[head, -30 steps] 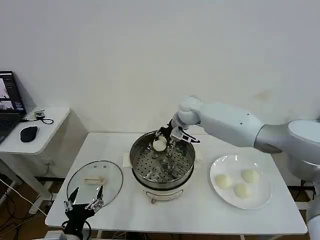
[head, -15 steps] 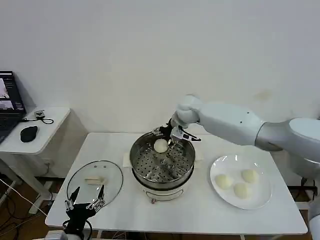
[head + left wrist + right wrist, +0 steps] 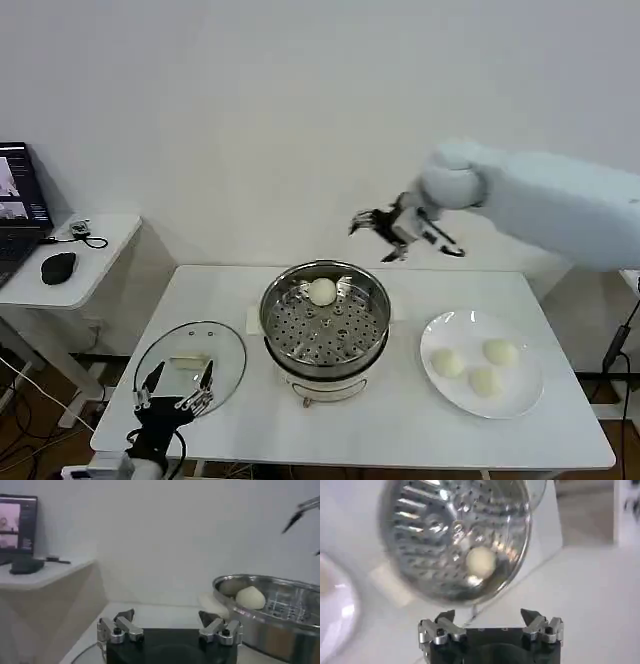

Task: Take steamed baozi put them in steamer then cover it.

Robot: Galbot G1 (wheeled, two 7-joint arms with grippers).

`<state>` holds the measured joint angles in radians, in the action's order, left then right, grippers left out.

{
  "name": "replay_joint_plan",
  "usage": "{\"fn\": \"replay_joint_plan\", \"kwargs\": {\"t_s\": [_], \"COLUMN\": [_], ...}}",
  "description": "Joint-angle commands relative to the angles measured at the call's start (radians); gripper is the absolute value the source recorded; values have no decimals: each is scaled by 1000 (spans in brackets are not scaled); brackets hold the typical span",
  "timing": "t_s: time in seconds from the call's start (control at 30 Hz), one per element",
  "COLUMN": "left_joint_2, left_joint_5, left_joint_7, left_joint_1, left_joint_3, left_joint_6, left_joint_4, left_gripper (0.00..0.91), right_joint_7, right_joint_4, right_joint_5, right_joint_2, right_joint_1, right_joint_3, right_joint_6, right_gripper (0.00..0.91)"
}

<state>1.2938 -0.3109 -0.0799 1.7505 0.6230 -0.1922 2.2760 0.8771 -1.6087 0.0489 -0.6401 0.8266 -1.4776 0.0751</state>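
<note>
The shiny steel steamer (image 3: pixel 325 325) stands mid-table, and one cream-white baozi (image 3: pixel 322 291) lies on its perforated tray at the far side. This bun also appears in the left wrist view as baozi (image 3: pixel 250 598) and in the right wrist view as baozi (image 3: pixel 480 562). Three more baozi (image 3: pixel 470 365) rest on the white plate (image 3: pixel 520 400) to the right. My right gripper (image 3: pixel 395 232) hangs open and empty in the air above and behind the steamer's right rim. My left gripper (image 3: pixel 175 388) stays open high at the table's front left, over the glass lid (image 3: pixel 190 360).
A side table (image 3: pixel 60 270) at the left carries a laptop (image 3: pixel 18 205) and a mouse (image 3: pixel 57 266). The white wall runs close behind the work table. Bare tabletop (image 3: pixel 380 425) lies in front of the steamer.
My right gripper let go of the baozi in the steamer, then rose up and to the right, clear of the rim. The left gripper lifted slightly.
</note>
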Motion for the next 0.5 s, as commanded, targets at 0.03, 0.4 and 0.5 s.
{"fn": "replay_joint_plan", "kwargs": {"t_s": [0.03, 0.4, 0.5], "left_joint_2": [-39, -56, -54], "left_joint_5": [-1, 18, 19], "left_joint_7": [1, 6, 7], "left_joint_1": [-19, -42, -45], "left_joint_3": [-14, -28, -31], "left_joint_6": [-1, 4, 5], "left_joint_4": [2, -16, -18], "left_gripper": [907, 907, 907], "right_joint_7": [26, -37, -69], "right_joint_4": [-206, -233, -199], "right_joint_5": [23, -27, -39], "right_joint_2": [373, 484, 477], "right_joint_1": [58, -169, -386], "right_joint_3": [-193, -144, 33], "right_joint_6": [-203, -286, -292], "right_gripper": [907, 907, 907]}}
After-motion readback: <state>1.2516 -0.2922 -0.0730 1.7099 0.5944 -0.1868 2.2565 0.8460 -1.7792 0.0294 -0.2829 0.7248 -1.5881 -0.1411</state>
